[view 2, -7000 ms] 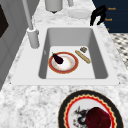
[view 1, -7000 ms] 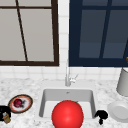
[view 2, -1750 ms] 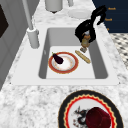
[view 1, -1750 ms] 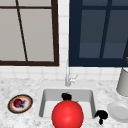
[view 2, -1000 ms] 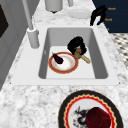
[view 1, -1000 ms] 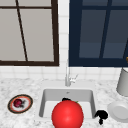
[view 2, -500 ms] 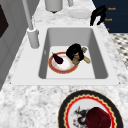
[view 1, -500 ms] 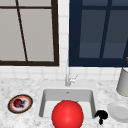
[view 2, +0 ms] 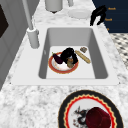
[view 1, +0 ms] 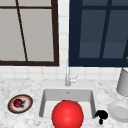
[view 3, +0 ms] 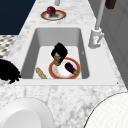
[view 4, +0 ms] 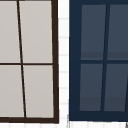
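One red-rimmed plate lies mid-frame in the sink, carrying one dark eggplant. The left hand curls round a brownish item there. The right hand, upper right, hangs with fingers bent, holding nothing.

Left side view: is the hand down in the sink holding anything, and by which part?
The left hand is curled round a small brownish item over the red-rimmed plate, gripping its upper part. What the item is cannot be told.

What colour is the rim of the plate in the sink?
Red-orange, clearest in the left side view on the plate.

red ball — cut by bottom edge | hides sink plate — front view
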`<state>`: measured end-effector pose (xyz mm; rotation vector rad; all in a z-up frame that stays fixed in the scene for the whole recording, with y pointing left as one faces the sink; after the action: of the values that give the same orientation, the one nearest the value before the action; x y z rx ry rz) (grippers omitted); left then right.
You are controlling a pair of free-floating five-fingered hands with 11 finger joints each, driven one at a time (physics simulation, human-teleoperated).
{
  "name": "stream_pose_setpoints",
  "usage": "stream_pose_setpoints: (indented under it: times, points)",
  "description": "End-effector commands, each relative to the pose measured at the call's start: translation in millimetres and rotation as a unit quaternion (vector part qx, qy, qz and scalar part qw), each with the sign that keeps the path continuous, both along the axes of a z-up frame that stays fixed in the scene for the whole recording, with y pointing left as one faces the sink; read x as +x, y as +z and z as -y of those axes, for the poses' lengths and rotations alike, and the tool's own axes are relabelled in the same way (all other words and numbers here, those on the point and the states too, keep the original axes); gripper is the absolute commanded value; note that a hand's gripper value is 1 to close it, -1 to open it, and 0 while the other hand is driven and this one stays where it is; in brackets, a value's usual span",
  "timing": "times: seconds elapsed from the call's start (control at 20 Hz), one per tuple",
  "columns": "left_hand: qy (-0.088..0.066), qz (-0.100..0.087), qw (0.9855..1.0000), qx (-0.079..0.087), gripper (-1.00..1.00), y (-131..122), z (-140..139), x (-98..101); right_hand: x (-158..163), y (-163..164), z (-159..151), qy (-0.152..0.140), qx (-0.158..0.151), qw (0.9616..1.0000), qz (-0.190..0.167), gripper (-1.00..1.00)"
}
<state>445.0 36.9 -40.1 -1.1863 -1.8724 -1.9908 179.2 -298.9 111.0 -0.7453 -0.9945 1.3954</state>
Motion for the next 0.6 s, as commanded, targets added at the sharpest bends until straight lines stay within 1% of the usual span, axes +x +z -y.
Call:
stream_pose_setpoints:
  times: [0.0,0.05,0.15,0.2,0.3,0.35,0.45,0.5,0.55]
  points:
    - [0.030,-0.008,0.9995,0.000,1.00,-10,0,16.3,0,0,0,0.000,0.000,1.0000,0.000,0.00]
    - [0.029,0.000,0.9996,-0.001,1.00,-14,1,18.1,0,0,0,0.000,0.000,1.0000,0.000,0.00]
    - [0.029,0.001,0.9996,-0.005,1.00,-24,1,25.4,0,0,0,0.000,0.000,1.0000,0.000,0.00]
    - [0.029,-0.003,0.9995,-0.008,1.00,-30,2,29.4,0,0,0,0.000,0.000,1.0000,0.000,0.00]
    - [0.031,-0.025,0.9991,-0.017,1.00,-37,2,38.7,0,0,0,0.000,0.000,1.0000,0.000,0.00]
    - [0.034,-0.035,0.9987,-0.016,1.00,-37,2,44.5,0,0,0,0.000,0.000,1.0000,0.000,0.00]
    - [0.039,-0.056,0.9976,-0.014,1.00,-31,5,52.8,0,0,0,0.000,0.000,1.0000,0.000,0.00]
    - [0.043,-0.064,0.9970,-0.008,1.00,-27,7,54.8,0,0,0,0.000,0.000,1.0000,0.000,0.00]
    - [0.048,-0.061,0.9970,-0.006,1.00,-22,8,49.1,0,0,0,0.000,0.000,1.0000,0.000,0.00]
